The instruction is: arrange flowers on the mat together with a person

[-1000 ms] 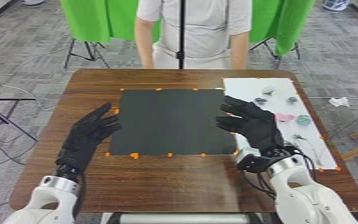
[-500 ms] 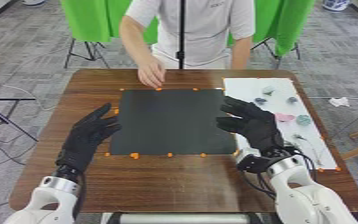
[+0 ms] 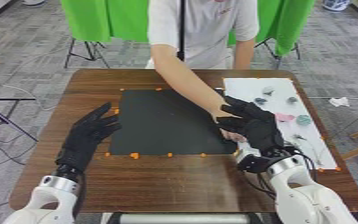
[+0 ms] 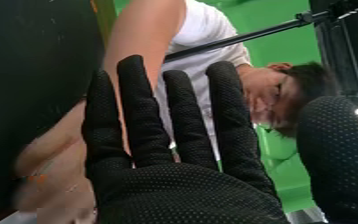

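Observation:
In the head view my left hand point(image 3: 88, 131) is held over the dark mat's left edge, fingers straight and empty. My right hand point(image 3: 254, 127) stands over the right edge of the mat point(image 3: 158, 120), open and holding nothing. A person's hand point(image 3: 230, 131) is beside and partly behind it, at the mat's right edge; whether it holds something is hidden. On the white sheet point(image 3: 313, 146) lie a pink flower point(image 3: 284, 117), a teal flower point(image 3: 303, 120) and several small grey-green pieces. In the right wrist view my right hand point(image 4: 189, 187) has straight fingers, with the person's arm point(image 4: 135, 45) behind them.
The brown table point(image 3: 171, 182) surrounds the mat and the sheet. Orange tape bits mark the edges of both. The person's forearm point(image 3: 191, 85) crosses the mat from the far side towards my right hand. A thin black pole stands beyond the table.
The person's arm has come from the far side across the mat, and that hand is now beside my right hand. Both of my hands have stayed where they were.

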{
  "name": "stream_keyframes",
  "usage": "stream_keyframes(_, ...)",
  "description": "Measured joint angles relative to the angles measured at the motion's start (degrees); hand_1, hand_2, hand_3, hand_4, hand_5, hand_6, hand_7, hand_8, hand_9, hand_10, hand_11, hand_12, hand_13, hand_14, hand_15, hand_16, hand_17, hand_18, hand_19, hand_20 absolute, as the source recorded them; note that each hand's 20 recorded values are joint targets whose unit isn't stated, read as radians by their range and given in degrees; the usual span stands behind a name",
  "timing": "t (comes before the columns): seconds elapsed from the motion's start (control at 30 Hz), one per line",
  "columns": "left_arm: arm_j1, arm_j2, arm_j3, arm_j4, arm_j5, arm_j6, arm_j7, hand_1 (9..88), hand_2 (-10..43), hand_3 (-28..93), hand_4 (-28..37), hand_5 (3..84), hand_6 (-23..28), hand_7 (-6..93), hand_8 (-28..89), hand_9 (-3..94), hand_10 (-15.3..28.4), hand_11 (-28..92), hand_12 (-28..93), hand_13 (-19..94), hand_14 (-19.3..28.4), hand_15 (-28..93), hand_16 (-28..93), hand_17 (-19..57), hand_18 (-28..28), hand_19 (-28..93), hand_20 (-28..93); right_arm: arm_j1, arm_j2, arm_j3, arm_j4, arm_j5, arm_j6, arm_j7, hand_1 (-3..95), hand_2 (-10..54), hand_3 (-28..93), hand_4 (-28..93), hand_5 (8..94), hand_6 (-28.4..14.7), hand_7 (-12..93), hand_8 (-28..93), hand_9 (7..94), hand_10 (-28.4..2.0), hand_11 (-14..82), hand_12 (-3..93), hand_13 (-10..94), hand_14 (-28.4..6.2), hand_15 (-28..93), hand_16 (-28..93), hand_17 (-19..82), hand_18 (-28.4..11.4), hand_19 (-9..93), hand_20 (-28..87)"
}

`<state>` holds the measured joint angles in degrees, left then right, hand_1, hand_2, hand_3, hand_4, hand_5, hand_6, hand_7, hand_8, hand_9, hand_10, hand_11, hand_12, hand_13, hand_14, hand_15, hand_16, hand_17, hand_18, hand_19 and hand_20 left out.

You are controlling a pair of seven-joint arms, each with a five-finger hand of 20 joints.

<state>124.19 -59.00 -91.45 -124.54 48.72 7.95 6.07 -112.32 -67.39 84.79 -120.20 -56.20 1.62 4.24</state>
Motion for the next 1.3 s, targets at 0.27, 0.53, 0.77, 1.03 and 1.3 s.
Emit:
stream_keyframes(0.27,-0.3,0.00,-0.01,0.02,0.02,-0.01,-0.08,23.7,5.5,78,-26.9,36.1,6.3,10.3,-8,36.1,18.7,22,10,26,26.4,46,-6,-10.0,25.8,46,13,0.0,0.0,0.0,0.0,0.0,0.0,0.0,8.5,17.3,85,-27,46.5,-0.3,17,-13,44.1,-14.4,7.3,12.8,39,-19.8,28,14,12,-25.8,54,15)
stream_keyframes(0.53,-0.3,-0.05,-0.01,0.02,0.02,-0.01,-0.11,23.6,5.5,78,-26.8,36.1,6.3,10.4,-8,36.0,18.7,22,10,26,26.5,46,-6,-9.7,26.0,48,14,0.1,-0.1,0.0,0.0,0.0,0.0,-0.2,8.5,17.3,86,-27,46.5,-0.3,17,-13,44.1,-14.3,7.3,12.8,39,-19.8,28,14,12,-25.8,54,15)
stream_keyframes(0.77,-0.3,-0.03,-0.03,0.02,0.02,-0.01,-0.05,23.6,5.5,78,-26.7,36.0,6.4,10.4,-8,36.0,18.6,23,10,26,26.4,46,-6,-9.4,26.1,48,14,0.1,-0.1,0.0,0.1,0.0,0.0,-0.2,8.6,17.3,85,-27,46.6,-0.3,17,-13,44.1,-14.3,7.3,12.8,39,-19.9,28,14,12,-25.9,54,15)
stream_keyframes(1.03,-0.2,0.06,-0.03,0.01,0.00,0.00,0.05,23.7,5.5,78,-26.7,36.0,6.4,10.3,-8,36.0,18.6,23,10,26,26.5,46,-6,-9.4,26.1,48,14,0.1,0.0,0.0,0.1,0.0,0.0,-0.2,8.5,17.4,85,-27,46.5,-0.3,17,-13,44.1,-14.3,7.4,12.8,39,-19.9,29,14,12,-25.8,54,15)
stream_keyframes(1.3,-0.2,0.06,-0.03,0.01,0.00,-0.01,0.00,23.7,5.4,78,-26.7,36.0,6.4,10.3,-8,36.0,18.7,23,10,26,26.5,46,-6,-9.4,26.1,48,14,0.0,0.0,0.1,0.1,0.0,0.0,-0.2,8.6,17.4,85,-27,46.5,-0.3,17,-13,44.1,-14.4,7.4,12.8,39,-19.8,29,14,12,-25.8,54,15)
